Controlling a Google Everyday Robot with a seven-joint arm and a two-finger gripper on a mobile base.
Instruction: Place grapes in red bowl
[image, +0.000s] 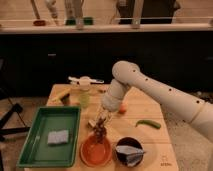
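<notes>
The pale wooden bench (150, 107) carries all the items. A white jointed arm (165, 92) is extended from the right side of the camera view and bends downward over the bench centre. At the left, a green rectangular plastic tray (35, 145) is set, with a grey-blue sponge (58, 136) lying in it. At the front edge, the round glossy orange-red bowl (96, 152) is placed, and just beside it to the right stands a dark brown bowl (128, 149) holding a grey-blue piece.

The pincer (102, 120) is located at the arm's lower end, above the far rim of the orange-red bowl. The small bunch of dark reddish-brown grapes (100, 131) hangs directly beneath it and appears to be gripped at its top. The bunch's long axis runs vertically, with its lower end over the bowl's interior; contact with the bowl cannot be determined.

The governing relation is judged as follows: the bowl lies directly below the bunch, slightly toward the bench's front edge. A short descent and release are therefore judged sufficient.

A long green pepper (148, 123) lies to the right, well apart.
</notes>
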